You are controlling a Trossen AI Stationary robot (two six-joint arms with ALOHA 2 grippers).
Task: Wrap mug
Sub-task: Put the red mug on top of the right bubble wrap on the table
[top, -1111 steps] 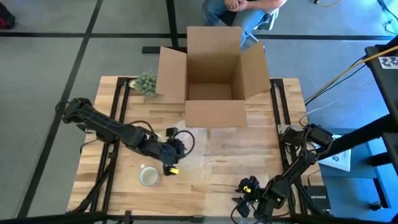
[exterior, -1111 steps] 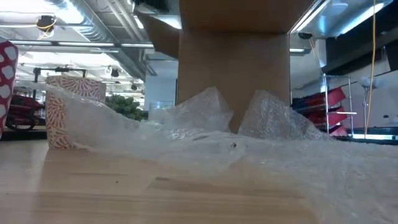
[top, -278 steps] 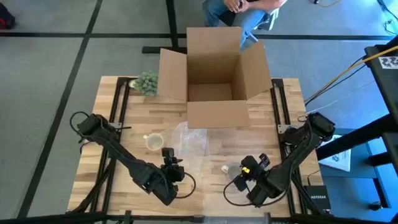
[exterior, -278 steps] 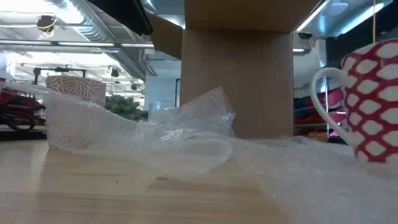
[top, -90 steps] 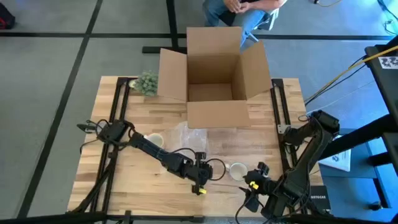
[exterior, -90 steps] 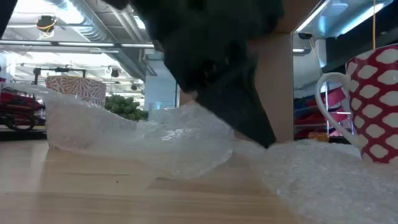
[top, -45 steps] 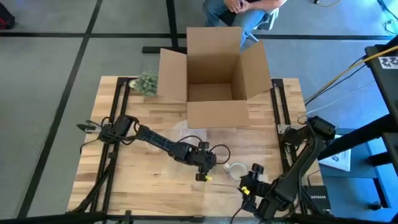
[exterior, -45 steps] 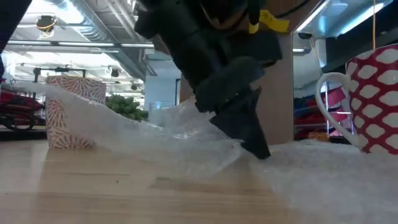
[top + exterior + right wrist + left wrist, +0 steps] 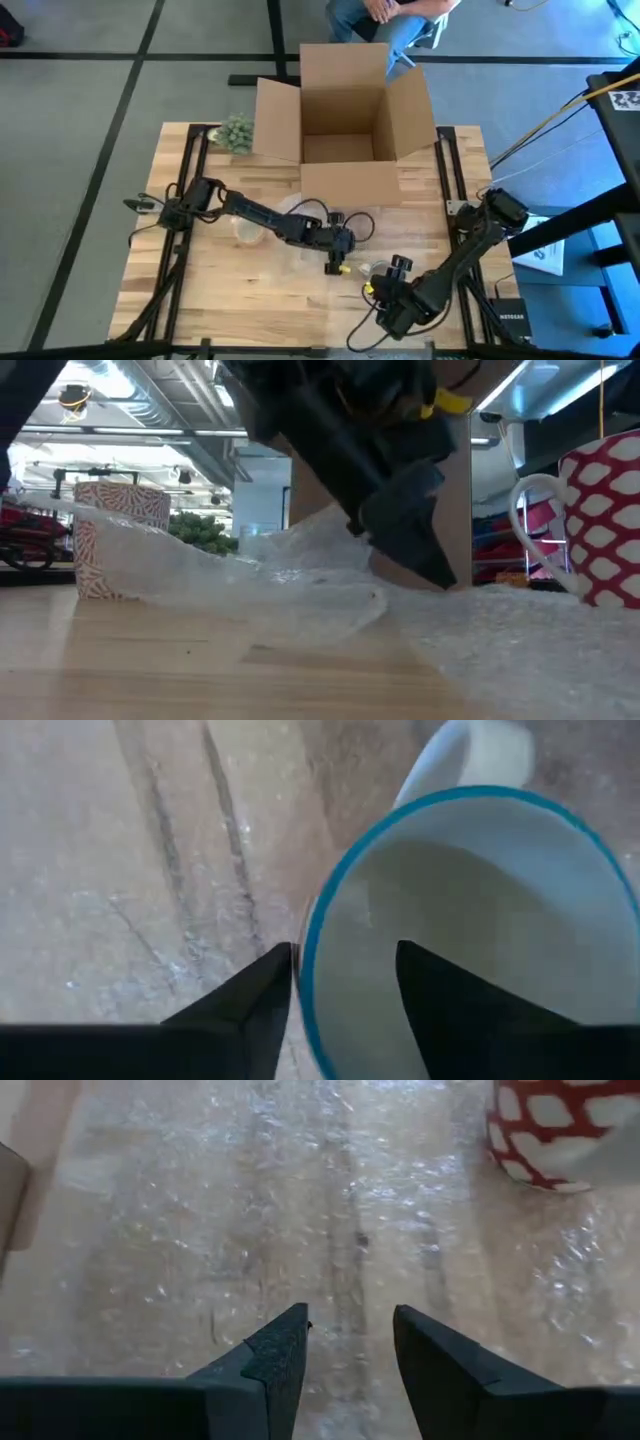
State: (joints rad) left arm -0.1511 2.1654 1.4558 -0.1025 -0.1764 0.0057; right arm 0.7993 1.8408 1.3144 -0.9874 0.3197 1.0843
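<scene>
A red-and-white patterned mug [image 9: 600,520] with a blue rim [image 9: 330,910] stands upright on a sheet of clear bubble wrap [image 9: 300,228], near the table's front right [image 9: 373,269]. My right gripper [image 9: 345,985] is open over it, one finger above the mug's hollow and one outside the rim. My left gripper [image 9: 350,1335] is open just left of the mug, pointing down at the bubble wrap [image 9: 330,1210]. A second patterned mug [image 9: 110,540] stands behind the wrap's left part, under my left arm [image 9: 247,229]. My left gripper's fingertips [image 9: 438,574] reach down to the bubble wrap beside the mug, slanting from above; whether they touch it I cannot tell. My right gripper's fingers stand astride the mug's rim [image 9: 308,955] from above; whether either finger touches the rim I cannot tell.
An open cardboard box [image 9: 345,120] stands at the table's far edge, with a small green plant [image 9: 235,132] to its left. A person sits beyond the box [image 9: 385,15]. Bare wood lies at the table's near left [image 9: 220,290].
My left gripper has moved toward the table's right, over the bubble wrap, and the wrap's raised fold has been drawn flatter. My right gripper has moved toward the table's left, over the mug. The mug has moved from the table's left to its right.
</scene>
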